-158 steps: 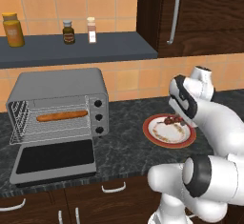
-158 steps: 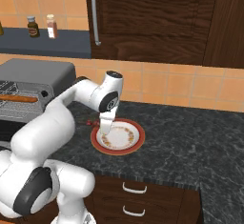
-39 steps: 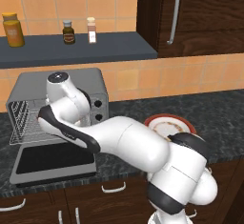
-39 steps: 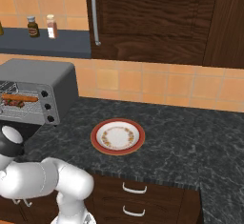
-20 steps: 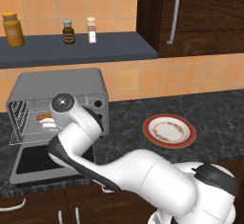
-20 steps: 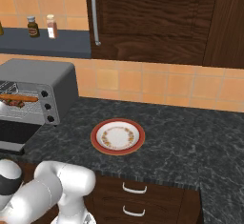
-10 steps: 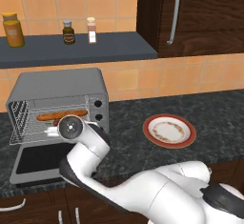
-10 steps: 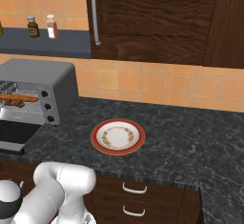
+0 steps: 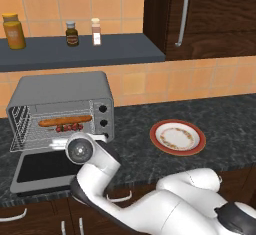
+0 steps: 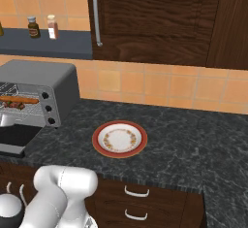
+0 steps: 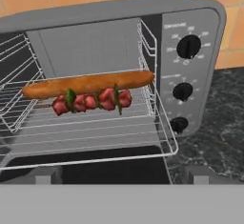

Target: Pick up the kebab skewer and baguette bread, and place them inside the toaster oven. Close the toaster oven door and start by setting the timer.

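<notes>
The toaster oven (image 9: 60,94) stands at the left of the counter with its toaster oven door (image 9: 42,166) dropped flat and open. On the wire rack lies the baguette bread (image 11: 90,84), and the kebab skewer (image 11: 93,100) rests just in front of it, touching or nearly touching. Both also appear in the left base view, baguette bread (image 9: 65,121) above kebab skewer (image 9: 70,127). My gripper (image 11: 121,178) hangs open in front of the cavity, over the door, holding nothing. Three black knobs (image 11: 182,91) run down the oven's right side.
An empty red-rimmed plate (image 9: 177,136) sits on the dark counter right of the oven. A shelf (image 9: 80,51) above carries jars and bottles. A dark wall cabinet (image 10: 155,18) hangs at the upper right. My arm (image 9: 92,161) crosses in front of the open door.
The skewer, once on the plate, now lies on the oven rack. Over the last second my arm has drawn back and down from the cavity, with the gripper empty.
</notes>
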